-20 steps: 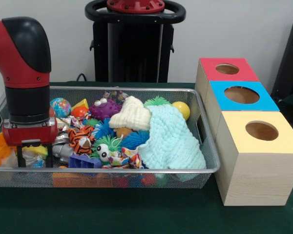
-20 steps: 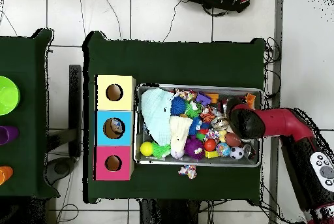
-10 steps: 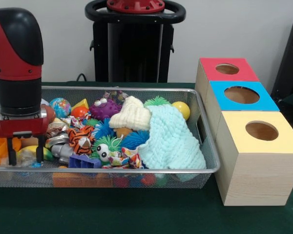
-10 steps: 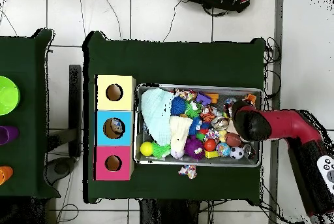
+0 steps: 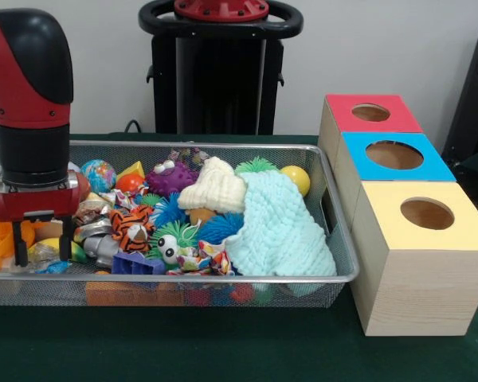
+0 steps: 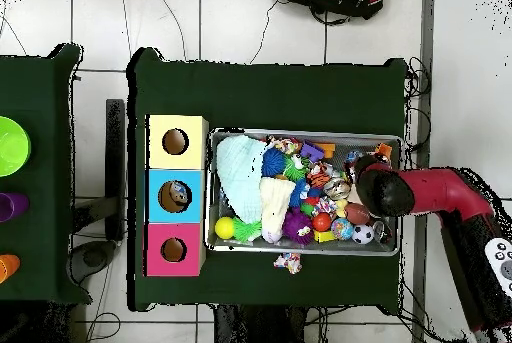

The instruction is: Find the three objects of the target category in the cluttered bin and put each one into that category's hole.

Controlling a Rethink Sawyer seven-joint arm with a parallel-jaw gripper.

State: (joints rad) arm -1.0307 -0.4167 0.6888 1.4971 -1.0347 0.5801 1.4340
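Note:
My gripper (image 5: 41,250) hangs at the left end of the wire bin (image 5: 223,278). It is open, with its fingers (image 5: 20,245) down among the toys on either side of a yellowish crinkly item (image 5: 45,250). An orange plastic piece (image 5: 0,243) lies just to its left and a tiger-striped toy (image 5: 131,225) to its right. From overhead the arm's wrist (image 6: 383,189) covers the gripper at the bin's right end. Red (image 5: 370,113), blue (image 5: 394,155) and yellow (image 5: 426,213) boxes, each with a round hole, stand beside the bin.
A mint knitted cloth (image 5: 279,223) and a cream one (image 5: 215,187) cover the bin's right part. A yellow ball (image 5: 296,177), purple spiky toy (image 5: 171,177) and globe ball (image 5: 99,173) lie along the back. One small patterned item (image 6: 288,261) lies on the table outside the bin.
Over the last second the gripper has shifted left along the bin in the front view and risen slightly. Its fingers keep the same spread. Since half a second ago it has barely moved.

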